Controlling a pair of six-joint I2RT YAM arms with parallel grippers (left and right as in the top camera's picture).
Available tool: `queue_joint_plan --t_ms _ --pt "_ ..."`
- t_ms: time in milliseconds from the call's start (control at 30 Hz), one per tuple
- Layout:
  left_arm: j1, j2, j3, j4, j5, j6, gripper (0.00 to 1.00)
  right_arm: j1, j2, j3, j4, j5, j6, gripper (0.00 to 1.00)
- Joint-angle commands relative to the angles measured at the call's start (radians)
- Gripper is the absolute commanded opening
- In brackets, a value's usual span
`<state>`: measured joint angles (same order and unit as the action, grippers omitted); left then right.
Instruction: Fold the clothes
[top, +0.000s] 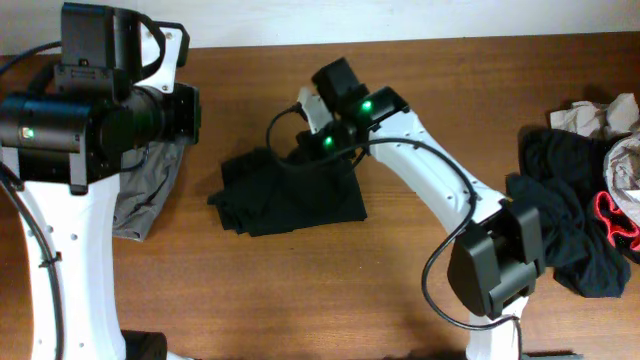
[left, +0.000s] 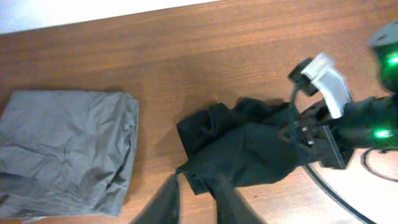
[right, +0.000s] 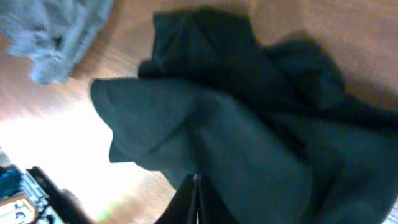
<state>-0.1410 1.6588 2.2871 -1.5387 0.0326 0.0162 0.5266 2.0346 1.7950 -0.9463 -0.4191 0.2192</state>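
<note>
The clothes in play are a crumpled black garment (top: 290, 195) lying mid-table, also seen in the left wrist view (left: 249, 146) and filling the right wrist view (right: 249, 118). My right gripper (right: 196, 179) is shut, its tips pinched together above the garment. In the overhead view the right arm's wrist (top: 340, 115) hangs over the garment's far side and hides the fingers. My left gripper (left: 198, 182) hovers above the table left of the garment. It is only slightly open, with bare wood and the garment's corner showing through the gap.
A folded grey garment (top: 150, 190) lies at the left under the left arm, also in the left wrist view (left: 68, 149). A pile of black, beige and red-trimmed clothes (top: 580, 200) sits at the right edge. The right arm's cable (top: 450, 250) loops over the table.
</note>
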Motion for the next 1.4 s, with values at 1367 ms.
queue_joint_plan --t_ms 1367 --pt "-0.042 0.138 -1.114 0.992 -0.320 -0.027 0.01 -0.063 0.230 -0.103 0.056 0.098 0.298 0.04"
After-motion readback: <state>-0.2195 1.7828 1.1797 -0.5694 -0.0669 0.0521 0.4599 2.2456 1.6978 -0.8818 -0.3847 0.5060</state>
